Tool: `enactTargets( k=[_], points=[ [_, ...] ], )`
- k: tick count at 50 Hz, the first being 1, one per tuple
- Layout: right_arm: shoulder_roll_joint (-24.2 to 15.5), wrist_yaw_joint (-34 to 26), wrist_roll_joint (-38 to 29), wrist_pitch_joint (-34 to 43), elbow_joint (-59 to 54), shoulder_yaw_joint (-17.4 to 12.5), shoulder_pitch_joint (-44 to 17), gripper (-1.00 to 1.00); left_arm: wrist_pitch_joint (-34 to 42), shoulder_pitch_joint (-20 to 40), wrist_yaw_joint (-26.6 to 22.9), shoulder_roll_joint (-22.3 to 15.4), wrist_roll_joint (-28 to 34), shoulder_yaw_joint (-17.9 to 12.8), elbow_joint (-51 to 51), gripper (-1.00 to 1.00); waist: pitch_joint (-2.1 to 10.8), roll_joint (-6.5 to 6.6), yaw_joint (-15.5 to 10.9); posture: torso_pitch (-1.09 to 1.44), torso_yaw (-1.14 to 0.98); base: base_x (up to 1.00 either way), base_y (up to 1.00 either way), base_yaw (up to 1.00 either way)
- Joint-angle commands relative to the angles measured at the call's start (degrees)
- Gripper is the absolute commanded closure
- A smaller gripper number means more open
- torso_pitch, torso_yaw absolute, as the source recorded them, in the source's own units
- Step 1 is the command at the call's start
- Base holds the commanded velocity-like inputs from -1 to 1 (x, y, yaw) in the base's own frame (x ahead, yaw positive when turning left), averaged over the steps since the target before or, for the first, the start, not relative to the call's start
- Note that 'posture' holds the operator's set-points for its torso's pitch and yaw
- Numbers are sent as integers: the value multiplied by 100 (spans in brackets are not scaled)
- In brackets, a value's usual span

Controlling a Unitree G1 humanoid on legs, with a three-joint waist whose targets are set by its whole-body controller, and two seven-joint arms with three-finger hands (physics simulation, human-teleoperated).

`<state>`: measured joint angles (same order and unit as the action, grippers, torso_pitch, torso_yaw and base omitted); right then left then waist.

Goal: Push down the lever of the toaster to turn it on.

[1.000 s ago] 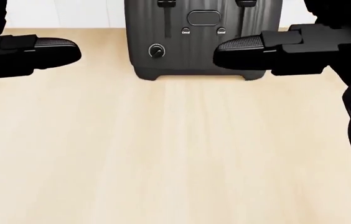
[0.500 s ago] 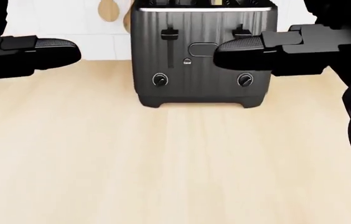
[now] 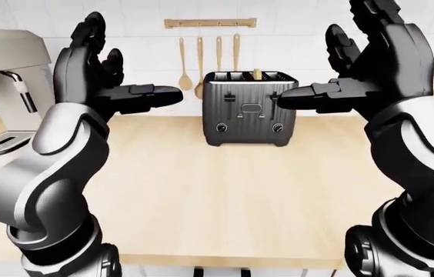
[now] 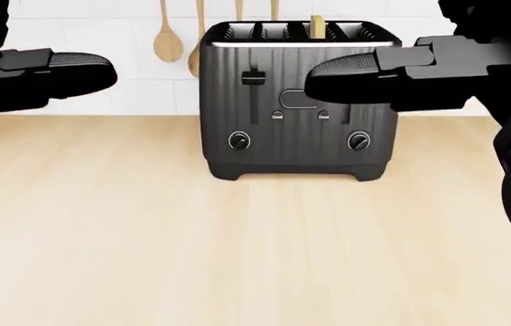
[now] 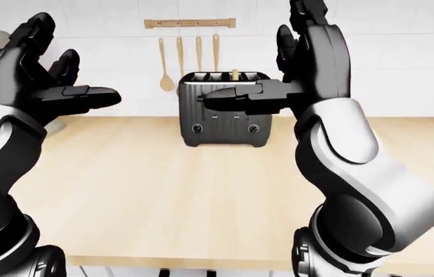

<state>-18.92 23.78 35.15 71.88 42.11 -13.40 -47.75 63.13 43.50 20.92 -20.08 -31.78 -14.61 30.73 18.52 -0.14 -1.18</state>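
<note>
A dark grey four-slot toaster (image 4: pixel 296 129) stands on the wooden counter (image 4: pixel 256 244) against the tiled wall. Its left lever (image 4: pixel 254 77) sits high in its slot. The right lever is hidden behind the thumb of my right hand (image 3: pixel 333 57). A slice of toast (image 4: pixel 316 27) pokes out of one slot. Two dials (image 4: pixel 239 140) and small buttons mark the toaster's face. Both hands are raised and open, palms facing each other, well short of the toaster. My left hand (image 3: pixel 128 63) is up at the left, holding nothing.
A coffee machine (image 3: pixel 1 86) stands at the left of the left-eye view. Wooden spoons (image 3: pixel 185 63) hang from a rail (image 3: pixel 209 23) above the toaster. The counter's near edge (image 3: pixel 225 266) runs along the bottom of that view.
The head camera has tilted up: the toaster has slid down the picture and its top and the hanging spoons now show. Both hands keep their places in the view.
</note>
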Motion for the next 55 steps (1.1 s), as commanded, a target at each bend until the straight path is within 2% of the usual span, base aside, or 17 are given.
enactTargets(
  k=[1,5,7,12,18,21,28,39,55],
  points=[
    [-6,14,-32,-84,-9,11,-191,-100,-156,175,4,-22,15,20,65,-100,11,9,-1,-51,0,0,0,0],
    [-1,-53,-169,-154,-133,136,-223,-100,-184,148,-15,19,50,60,86,-100,9,8,-2,-51,0,0,0,0],
    [-11,-105,-291,-159,-396,194,-460,-100,-167,170,-18,29,53,62,92,-100,10,12,1,-51,0,0,0,0],
    [14,-426,-831,-373,-1116,545,-871,-100,-135,205,-22,24,39,30,97,-100,3,38,19,-51,0,0,0,0],
    [303,-921,-1569,-654,-1801,811,-1013,-100,-60,256,47,13,-49,-19,138,-100,9,54,25,-51,0,0,0,0],
    [505,-1118,-1857,-791,-2081,844,-1051,-100,-171,201,21,-10,-40,-1,86,-100,10,67,21,-51,0,0,0,0],
    [850,-1572,-2531,-1279,-2547,1074,-772,-100,-178,201,57,-32,-123,-39,92,-100,25,92,7,-51,0,0,0,0],
    [1199,-1958,-3175,-1657,-2651,1103,-237,-100,-146,211,156,-86,-232,-54,128,-100,50,114,-14,-51,0,0,0,0],
    [1293,-2115,-3479,-2025,-2828,1059,180,-100,-147,224,217,-122,-310,-70,134,-100,68,123,6,-51,0,0,0,0]
  ],
)
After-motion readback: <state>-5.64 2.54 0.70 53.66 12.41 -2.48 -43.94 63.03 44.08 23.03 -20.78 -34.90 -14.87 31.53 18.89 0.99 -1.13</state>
